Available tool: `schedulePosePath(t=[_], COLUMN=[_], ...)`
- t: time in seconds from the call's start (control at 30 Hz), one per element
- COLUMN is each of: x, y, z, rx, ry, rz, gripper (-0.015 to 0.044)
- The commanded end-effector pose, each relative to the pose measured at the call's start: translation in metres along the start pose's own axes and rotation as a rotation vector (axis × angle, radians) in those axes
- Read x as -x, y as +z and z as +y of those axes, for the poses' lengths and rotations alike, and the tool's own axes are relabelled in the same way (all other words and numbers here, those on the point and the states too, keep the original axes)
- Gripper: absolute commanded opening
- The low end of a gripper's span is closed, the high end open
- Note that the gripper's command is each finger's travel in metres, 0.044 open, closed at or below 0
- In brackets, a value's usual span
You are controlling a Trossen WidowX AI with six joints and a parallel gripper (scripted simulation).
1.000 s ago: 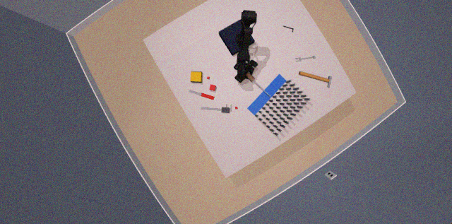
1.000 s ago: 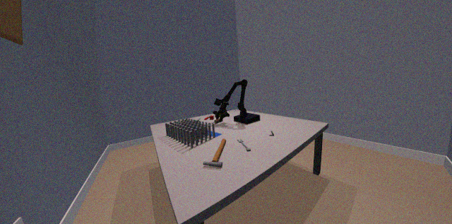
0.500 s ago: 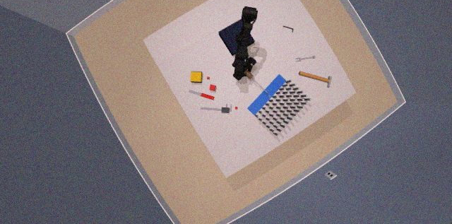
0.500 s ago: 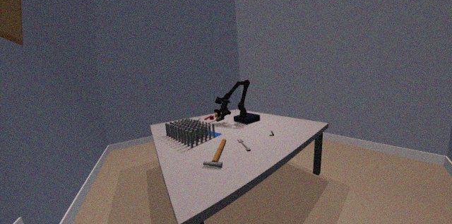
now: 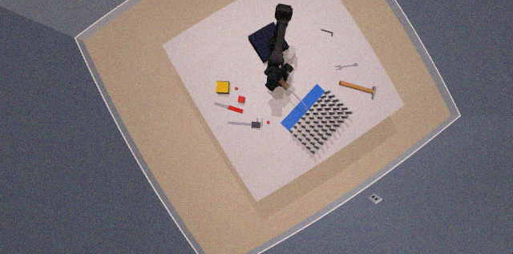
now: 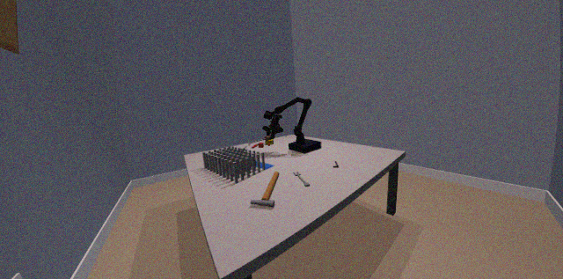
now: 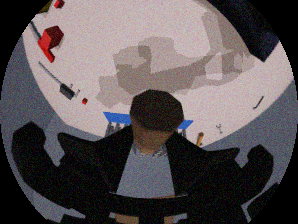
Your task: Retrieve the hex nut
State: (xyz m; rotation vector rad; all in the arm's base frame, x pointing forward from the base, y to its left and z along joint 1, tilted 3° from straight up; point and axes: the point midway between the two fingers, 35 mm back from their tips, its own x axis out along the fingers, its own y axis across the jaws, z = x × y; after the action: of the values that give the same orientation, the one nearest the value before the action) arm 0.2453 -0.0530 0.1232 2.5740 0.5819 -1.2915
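My gripper (image 5: 282, 82) (image 7: 150, 128) is shut on the wooden handle of a thin metal tool. The handle (image 5: 284, 84) (image 7: 156, 112) sits between the fingers. The tool's thin shaft (image 5: 296, 97) slants toward the spacers; from above its far end appears over the inner edge of the blue taped strip (image 5: 294, 115) (image 6: 265, 166) (image 7: 117, 118). The exterior view shows the hand raised above the table. Metal spacers (image 5: 349, 113) (image 6: 236, 171) stand upright in rows behind the strip. I cannot make out the hex nut in any view. Whether the shaft's end touches anything is unclear.
A hammer (image 5: 357, 87) (image 6: 270, 187), wrench (image 5: 348, 66) (image 6: 302, 179) and hex key (image 5: 328, 31) (image 6: 336, 165) lie on one side. A yellow block (image 5: 222, 87), red cube (image 5: 241, 99), red-handled tool (image 5: 236, 109) and dark-headed tool (image 5: 256, 124) (image 7: 66, 91) lie on the other.
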Motion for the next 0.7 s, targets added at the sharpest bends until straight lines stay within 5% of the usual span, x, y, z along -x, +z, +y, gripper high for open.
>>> schedulePosePath(t=[0.0, 0.67], x=[0.023, -0.001], y=[-0.016, -0.066], z=[-0.002, -0.042], rx=[0.016, 0.268], ry=[0.008, -0.172], rz=[0.017, -0.002], gripper=[0.0, 0.0])
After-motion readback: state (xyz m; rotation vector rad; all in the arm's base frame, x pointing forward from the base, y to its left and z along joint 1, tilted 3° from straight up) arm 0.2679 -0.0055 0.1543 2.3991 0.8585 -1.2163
